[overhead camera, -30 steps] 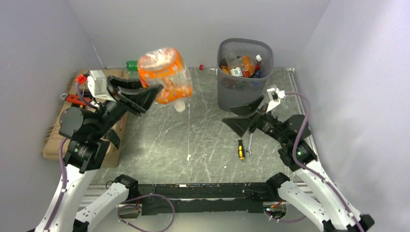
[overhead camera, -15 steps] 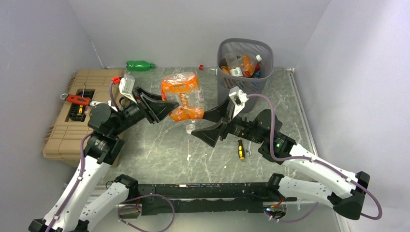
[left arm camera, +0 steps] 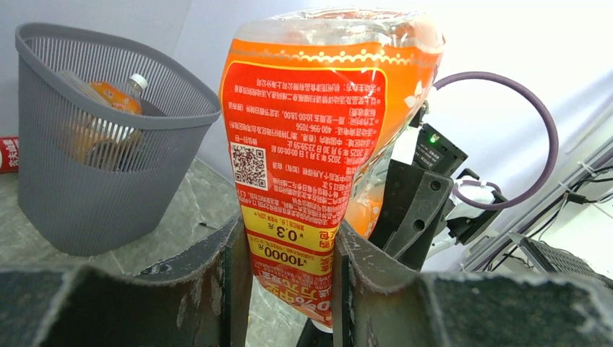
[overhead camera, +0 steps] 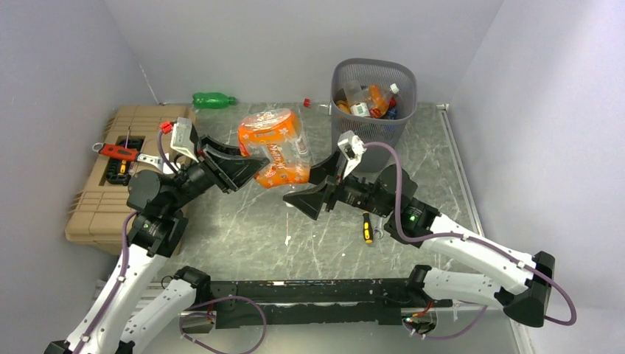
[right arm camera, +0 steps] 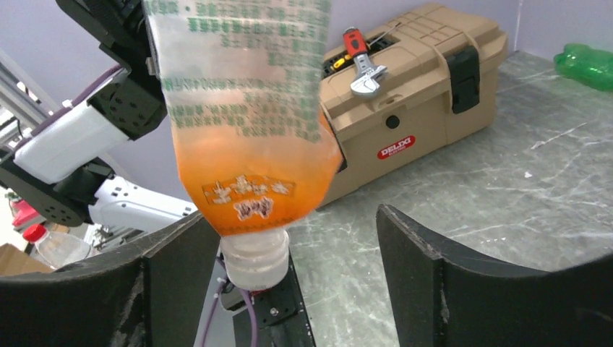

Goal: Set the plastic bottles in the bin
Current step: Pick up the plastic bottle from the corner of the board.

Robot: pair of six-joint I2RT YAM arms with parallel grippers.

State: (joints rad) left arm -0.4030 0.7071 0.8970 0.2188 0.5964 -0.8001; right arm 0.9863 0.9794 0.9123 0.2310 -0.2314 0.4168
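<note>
Clenched orange-labelled bottle (overhead camera: 274, 146) in left claw (overhead camera: 247, 166), long axis near upright, cap down; flanked its neck with right claw (right arm camera: 296, 224), jaws spread.

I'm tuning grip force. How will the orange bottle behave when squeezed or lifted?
Probably soft: the bottle narrows where the left gripper pinches it. Likely light, since no liquid shows through its clear parts. The glossy label might slip.
</note>
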